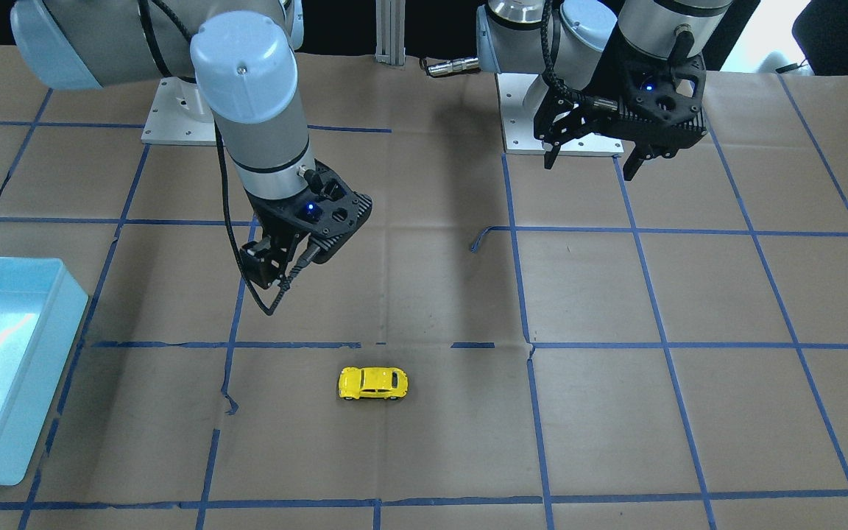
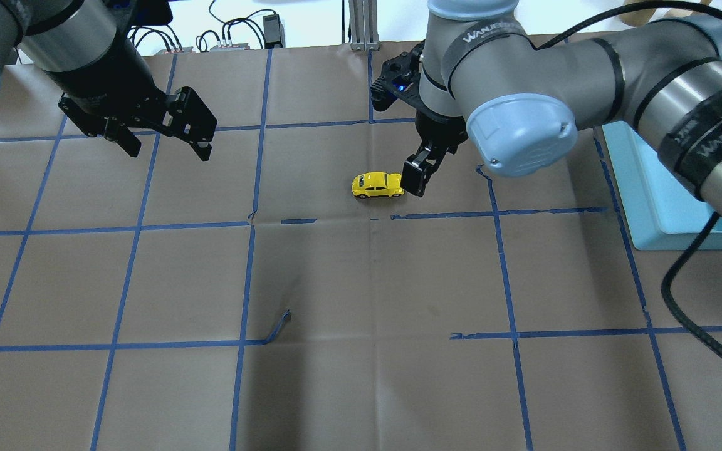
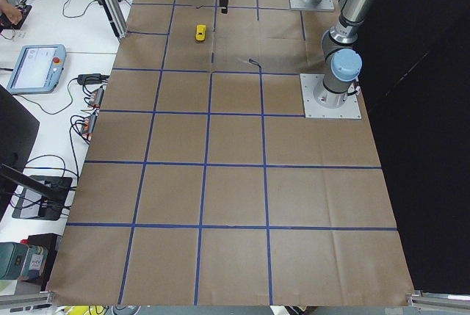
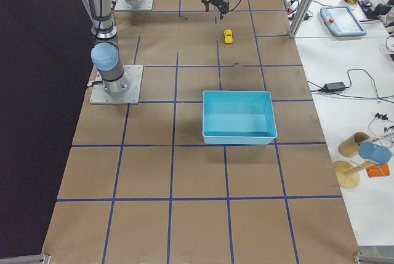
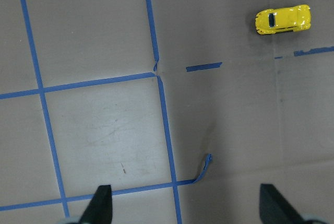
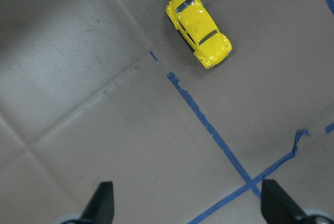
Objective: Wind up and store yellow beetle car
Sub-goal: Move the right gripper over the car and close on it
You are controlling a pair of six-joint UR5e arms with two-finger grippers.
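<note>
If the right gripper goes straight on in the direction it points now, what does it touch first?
The right gripper would most likely meet the brown paper near a blue tape line; the yellow beetle car lies off that path, though depth is unclear.

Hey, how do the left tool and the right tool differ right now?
The right tool hangs close to the yellow beetle car, while the left tool is far off to the side of it. In the overhead view the left tool shows broadside, fingers spread apart; the right tool is turned edge-on. Both are open and empty.
</note>
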